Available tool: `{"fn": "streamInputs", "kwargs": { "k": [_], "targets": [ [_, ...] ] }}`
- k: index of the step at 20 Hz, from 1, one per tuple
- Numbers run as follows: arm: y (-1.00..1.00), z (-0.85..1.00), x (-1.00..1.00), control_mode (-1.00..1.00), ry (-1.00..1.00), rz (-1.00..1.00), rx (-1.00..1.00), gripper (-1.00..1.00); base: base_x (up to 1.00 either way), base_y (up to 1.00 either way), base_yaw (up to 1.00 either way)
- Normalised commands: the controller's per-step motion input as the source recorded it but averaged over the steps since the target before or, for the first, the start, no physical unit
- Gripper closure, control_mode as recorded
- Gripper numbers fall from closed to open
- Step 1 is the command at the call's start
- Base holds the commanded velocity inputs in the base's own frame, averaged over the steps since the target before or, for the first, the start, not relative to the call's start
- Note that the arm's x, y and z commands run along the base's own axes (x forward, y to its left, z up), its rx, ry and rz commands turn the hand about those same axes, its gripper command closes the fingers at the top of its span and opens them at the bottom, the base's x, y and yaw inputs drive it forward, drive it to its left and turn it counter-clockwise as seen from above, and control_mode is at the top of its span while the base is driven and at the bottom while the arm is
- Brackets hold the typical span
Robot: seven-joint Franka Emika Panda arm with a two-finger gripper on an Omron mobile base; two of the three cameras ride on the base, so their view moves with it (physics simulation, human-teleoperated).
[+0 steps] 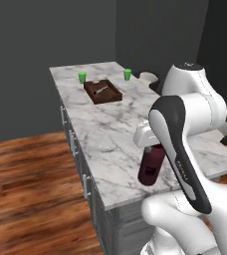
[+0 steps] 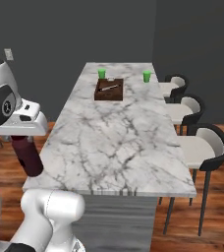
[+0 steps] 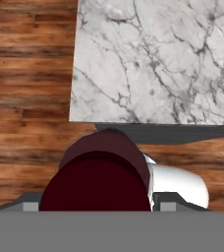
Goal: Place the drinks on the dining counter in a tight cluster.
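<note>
Gripper (image 3: 95,206) clamped on the maroon bottle (image 1: 152,163), which hangs below it off the near corner of the counter (image 2: 119,142), while a brown tray (image 2: 109,90) and 2 green cups (image 2: 101,73) sit far ahead of it.

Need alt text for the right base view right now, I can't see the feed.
The gripper holds the dark maroon bottle in the air beside the near left corner of the dining counter. Far down the marble top sit a brown tray and two green cups; white chairs line its right side.
</note>
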Motion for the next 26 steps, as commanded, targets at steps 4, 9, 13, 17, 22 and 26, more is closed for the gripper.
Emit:
{"fn": "streamInputs", "kwargs": {
  "k": [4, 9, 13, 17, 22, 26],
  "targets": [
    [0.00, 0.00, 0.00, 1.00, 0.00, 0.00, 0.00, 1.00, 0.22, 0.00, 0.00],
    [0.00, 0.00, 0.55, -1.00, 0.00, 0.04, 0.00, 1.00, 0.08, 0.00, 0.00],
    [0.02, 0.00, 0.99, -1.00, 0.03, 0.11, 0.00, 1.00, 0.00, 0.00, 0.00],
    [0.00, -0.01, 1.00, -1.00, 0.02, 0.14, 0.00, 1.00, 0.00, 0.00, 0.00],
    [0.00, -0.36, 0.70, -1.00, 0.00, 0.05, 0.00, 1.00, 0.00, 0.00, 0.00],
    [0.00, -0.34, 0.66, -1.00, 0.00, 0.00, -0.03, 1.00, 0.00, 0.00, 0.00]
  ]
}}
